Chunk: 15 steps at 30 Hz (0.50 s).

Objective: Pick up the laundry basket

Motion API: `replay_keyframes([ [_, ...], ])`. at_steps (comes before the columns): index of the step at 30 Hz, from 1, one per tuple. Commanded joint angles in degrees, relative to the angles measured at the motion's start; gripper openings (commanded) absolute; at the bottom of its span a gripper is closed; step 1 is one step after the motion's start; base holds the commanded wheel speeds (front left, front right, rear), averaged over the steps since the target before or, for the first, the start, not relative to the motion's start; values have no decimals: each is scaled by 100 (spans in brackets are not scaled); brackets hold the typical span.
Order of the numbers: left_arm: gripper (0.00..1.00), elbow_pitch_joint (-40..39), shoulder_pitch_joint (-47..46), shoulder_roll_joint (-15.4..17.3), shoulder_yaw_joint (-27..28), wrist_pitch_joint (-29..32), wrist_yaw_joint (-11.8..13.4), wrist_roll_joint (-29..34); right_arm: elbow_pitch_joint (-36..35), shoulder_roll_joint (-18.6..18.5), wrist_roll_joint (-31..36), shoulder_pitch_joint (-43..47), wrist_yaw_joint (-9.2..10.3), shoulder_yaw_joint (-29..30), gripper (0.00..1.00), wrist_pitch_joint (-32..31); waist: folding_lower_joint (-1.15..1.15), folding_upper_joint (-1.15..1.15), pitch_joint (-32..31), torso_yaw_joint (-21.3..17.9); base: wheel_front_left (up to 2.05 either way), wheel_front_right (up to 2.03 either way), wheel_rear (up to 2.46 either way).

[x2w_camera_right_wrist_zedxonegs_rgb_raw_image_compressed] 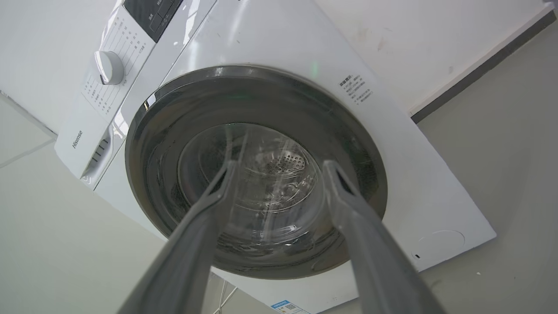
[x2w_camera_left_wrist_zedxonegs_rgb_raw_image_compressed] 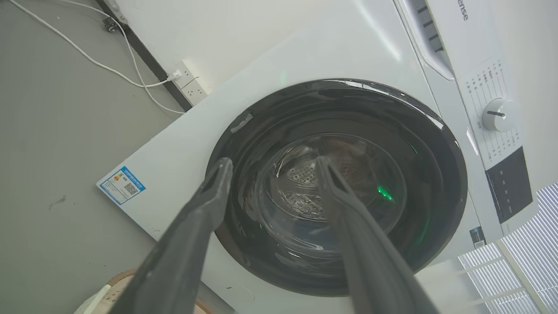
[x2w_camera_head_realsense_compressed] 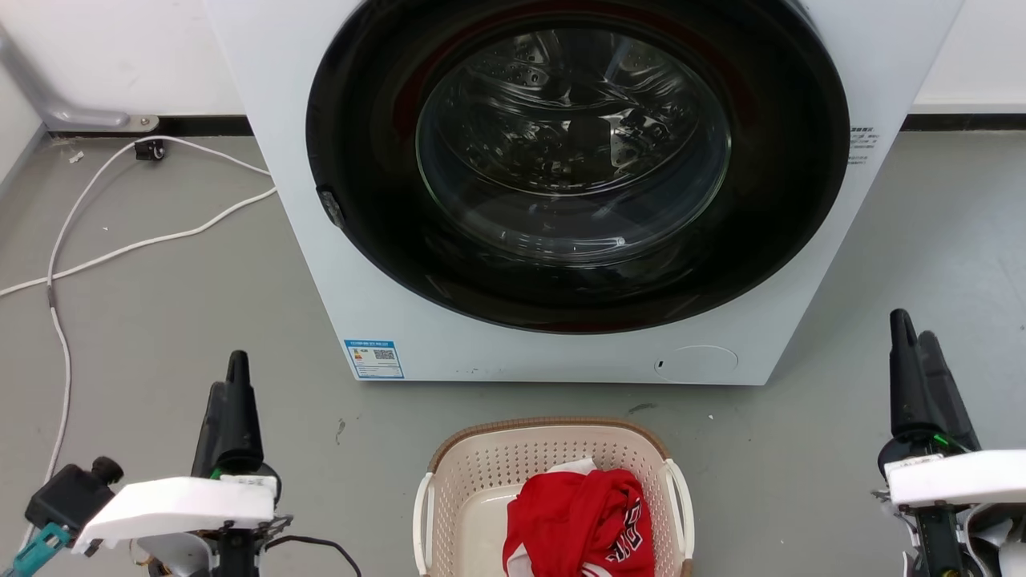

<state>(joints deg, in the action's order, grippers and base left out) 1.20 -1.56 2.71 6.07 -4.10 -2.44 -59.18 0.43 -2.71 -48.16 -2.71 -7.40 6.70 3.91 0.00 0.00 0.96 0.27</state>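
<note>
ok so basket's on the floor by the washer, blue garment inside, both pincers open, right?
Not quite: the garment in the laundry basket is red, not blue; the head view shows it. The rest holds: basket on the floor by the washing machine, left pincer and right pincer open.

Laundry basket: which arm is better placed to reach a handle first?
Left, narrowly. In the head view the left gripper sits nearer the laundry basket and its left handle than the right gripper does to the right handle. Both are open and empty.
</note>
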Motion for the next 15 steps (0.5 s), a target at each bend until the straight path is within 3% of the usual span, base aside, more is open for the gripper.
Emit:
replay_keyframes([
  [1, 100, -180, -9, 23, -53, -51, 21, 272, -175, -22, 282, -148, -11, -33, 100, 51, 0, 0, 6, 2, 0, 0, 0],
  [9, 100, -560, 81, 24, -426, -196, -45, 1408, -478, -23, 1365, -55, -11, -265, 100, 202, 0, 0, 16, 0, 0, 0, 0],
  [15, 100, -746, 110, 46, -851, -315, 45, 2535, -571, -24, 2006, 48, -12, -232, 100, 319, 0, 0, 27, -11, 0, 0, 0],
])
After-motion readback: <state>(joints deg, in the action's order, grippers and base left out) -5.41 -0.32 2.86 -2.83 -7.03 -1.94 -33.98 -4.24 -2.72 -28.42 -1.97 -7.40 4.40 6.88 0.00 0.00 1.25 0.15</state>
